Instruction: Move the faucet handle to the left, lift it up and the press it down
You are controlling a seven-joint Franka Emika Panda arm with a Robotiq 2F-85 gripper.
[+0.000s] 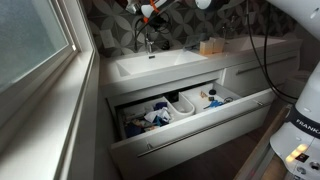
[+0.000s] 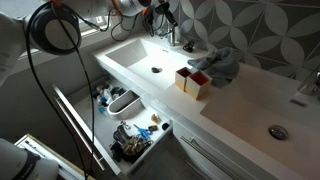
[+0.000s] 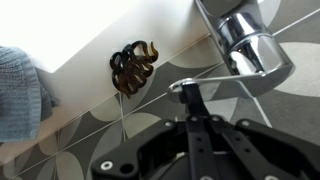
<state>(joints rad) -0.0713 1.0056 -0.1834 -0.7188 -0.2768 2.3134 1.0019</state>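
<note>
The faucet handle [image 3: 252, 48] shines at the upper right of the wrist view; the gripper [image 3: 187, 92] rises from the bottom edge, its jaws seemingly pressed together, their tip just below the handle near the frame's middle. A brown claw hair clip [image 3: 133, 66] sits left of centre; in an exterior view the faucet [image 1: 150, 42] stands behind the white basin [image 1: 165, 68].

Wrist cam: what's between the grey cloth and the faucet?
A brown claw hair clip, at the edge of the white counter, sits between the cloth and the faucet. It's clearest in the wrist view.
</note>
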